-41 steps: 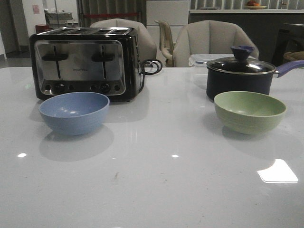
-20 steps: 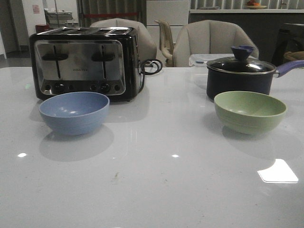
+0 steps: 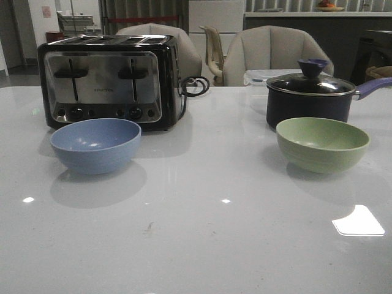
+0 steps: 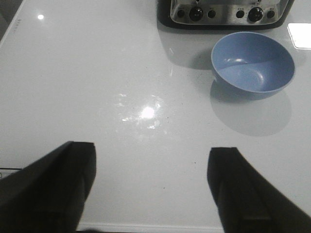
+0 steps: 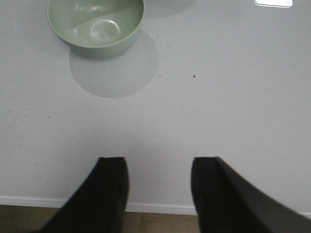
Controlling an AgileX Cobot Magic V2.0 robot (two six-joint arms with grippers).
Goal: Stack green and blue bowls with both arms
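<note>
The round dusty blue bowl (image 3: 95, 144) sits at the left of the front view on the shiny white table (image 3: 202, 233). The round pale green bowl (image 3: 322, 143) sits at the right, well apart. Left gripper (image 4: 150, 189) and right gripper (image 5: 158, 194) are both open and hold nothing.

front: low, forward | wrists: downward | shared: blue bowl (image 3: 95, 144), green bowl (image 3: 322, 144)

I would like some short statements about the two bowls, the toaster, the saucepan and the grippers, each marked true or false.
1. The blue bowl stands in front of the toaster. True.
2. The green bowl is stacked in the blue bowl. False: they stand apart on the table.
3. The saucepan has its lid on. True.
4. The left gripper holds the blue bowl. False: it is open and empty.
5. The right gripper is open. True.
</note>
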